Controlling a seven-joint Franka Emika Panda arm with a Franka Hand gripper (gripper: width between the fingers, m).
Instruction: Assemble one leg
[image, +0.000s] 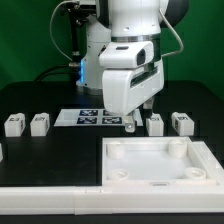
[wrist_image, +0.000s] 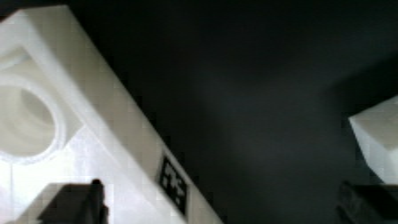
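Note:
Several small white legs stand in a row on the black table: two at the exterior view's left (image: 13, 124) (image: 39, 123) and two at its right (image: 155, 123) (image: 182, 122). My gripper (image: 137, 120) hangs low just behind the far edge of the large white panel (image: 160, 165), close beside the nearer right leg. In the wrist view the gripper (wrist_image: 221, 206) is open and empty. One dark fingertip (wrist_image: 71, 205) lies over the panel (wrist_image: 71, 110), which shows a round socket and a tag. A white leg (wrist_image: 377, 140) shows by the other fingertip.
The marker board (image: 92, 118) lies flat behind the gripper, between the leg pairs. A white raised rim (image: 50, 200) runs along the front left of the table. The arm's white body (image: 125, 60) rises above the middle.

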